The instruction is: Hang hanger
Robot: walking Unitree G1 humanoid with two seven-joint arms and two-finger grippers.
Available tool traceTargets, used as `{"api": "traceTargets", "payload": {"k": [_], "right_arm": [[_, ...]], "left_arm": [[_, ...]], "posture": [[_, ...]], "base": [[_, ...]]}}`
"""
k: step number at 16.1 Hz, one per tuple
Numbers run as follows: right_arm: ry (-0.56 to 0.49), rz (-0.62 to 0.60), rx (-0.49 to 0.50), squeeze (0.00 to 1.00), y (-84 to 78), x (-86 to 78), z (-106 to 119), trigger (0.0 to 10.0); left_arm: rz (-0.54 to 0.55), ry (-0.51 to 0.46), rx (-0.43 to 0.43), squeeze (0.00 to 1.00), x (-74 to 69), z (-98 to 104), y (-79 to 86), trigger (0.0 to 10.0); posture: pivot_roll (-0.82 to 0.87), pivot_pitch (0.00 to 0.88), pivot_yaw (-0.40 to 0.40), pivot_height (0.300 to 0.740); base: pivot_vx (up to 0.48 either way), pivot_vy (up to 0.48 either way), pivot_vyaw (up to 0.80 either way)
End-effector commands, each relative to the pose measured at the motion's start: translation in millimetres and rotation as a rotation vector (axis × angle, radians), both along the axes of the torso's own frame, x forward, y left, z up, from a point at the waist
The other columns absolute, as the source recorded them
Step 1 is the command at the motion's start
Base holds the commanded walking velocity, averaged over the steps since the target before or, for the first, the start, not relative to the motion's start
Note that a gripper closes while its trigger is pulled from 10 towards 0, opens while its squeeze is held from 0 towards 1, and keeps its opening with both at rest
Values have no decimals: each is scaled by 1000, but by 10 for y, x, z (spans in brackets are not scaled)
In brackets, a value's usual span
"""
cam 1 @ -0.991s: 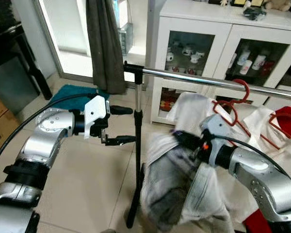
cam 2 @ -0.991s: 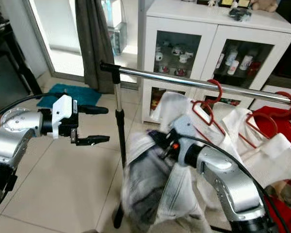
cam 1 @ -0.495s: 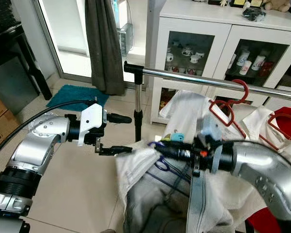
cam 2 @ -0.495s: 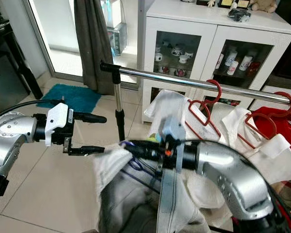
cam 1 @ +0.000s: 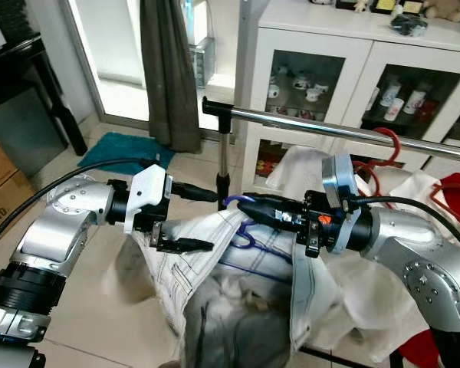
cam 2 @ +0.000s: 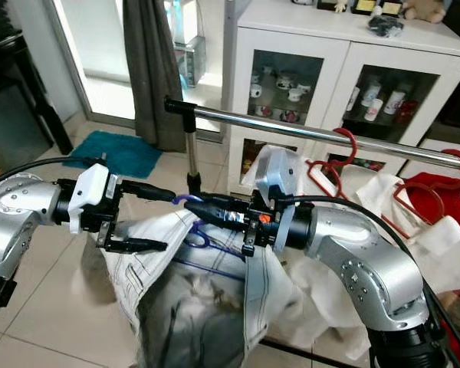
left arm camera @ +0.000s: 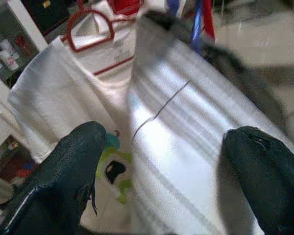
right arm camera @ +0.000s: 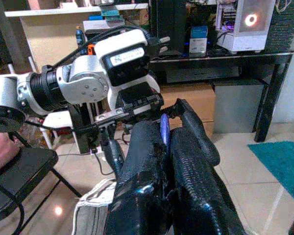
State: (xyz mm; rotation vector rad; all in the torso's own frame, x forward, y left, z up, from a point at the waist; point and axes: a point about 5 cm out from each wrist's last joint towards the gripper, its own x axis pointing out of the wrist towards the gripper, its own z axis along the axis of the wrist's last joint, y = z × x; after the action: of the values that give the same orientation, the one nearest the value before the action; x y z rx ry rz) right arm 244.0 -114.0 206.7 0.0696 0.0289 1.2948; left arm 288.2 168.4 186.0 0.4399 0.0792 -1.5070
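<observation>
A blue hanger (cam 1: 244, 234) carries a white and grey garment (cam 1: 230, 307) that droops toward the floor. My right gripper (cam 1: 242, 204) is shut on the hanger near its hook (right arm camera: 164, 128), below the left end of the chrome rail (cam 1: 307, 126). To the left my left gripper (cam 1: 212, 221) is open, its fingers (left arm camera: 73, 166) standing either side of the garment's white cloth (left arm camera: 186, 161). Whether they touch it is unclear. Red hangers (cam 1: 383, 149) with white clothes hang on the rail to the right.
The rail's black stand post (cam 1: 225, 165) rises just behind both grippers. A white glass-door cabinet (cam 1: 345, 61) stands behind the rail, with a dark curtain (cam 1: 169, 69) and a teal mat (cam 1: 115, 149) to the left. A cardboard box (cam 1: 0, 184) sits at far left.
My right gripper has swung the hanger and garment up and leftward, from low by the stand to between the left gripper's fingers. The left gripper shifted slightly and stayed open.
</observation>
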Motion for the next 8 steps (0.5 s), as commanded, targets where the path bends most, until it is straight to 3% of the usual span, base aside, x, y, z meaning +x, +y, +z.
{"api": "traceTargets", "payload": {"k": [1,2,3,5,6,8], "right_arm": [[-47,-15,22,0,-13,22,104,0],[-48,-26,40,0,4,45,121,0],[-48,-22,67,0,20,53,157,0],[-50,-3,84,0,28,40,192,0],[-50,7,91,0,31,35,210,0],[-53,27,94,0,43,15,230,0]], "left_arm": [[-14,10,-30,0,-22,52,-16,10000],[-33,30,18,0,-53,24,16,10000],[-36,27,113,0,-64,-71,80,7176],[-10,-9,190,0,-35,-146,133,3686],[12,-47,253,0,4,-186,164,510],[25,-44,259,0,27,-197,188,0]], "posture": [[-92,0,-18,740],[-89,0,-21,740],[-88,0,-24,740],[-89,0,-28,740],[-89,0,-28,740],[-94,0,-31,740]], "base": [[0,0,0],[0,0,0],[0,0,0],[0,0,0],[0,0,0],[0,0,0]]}}
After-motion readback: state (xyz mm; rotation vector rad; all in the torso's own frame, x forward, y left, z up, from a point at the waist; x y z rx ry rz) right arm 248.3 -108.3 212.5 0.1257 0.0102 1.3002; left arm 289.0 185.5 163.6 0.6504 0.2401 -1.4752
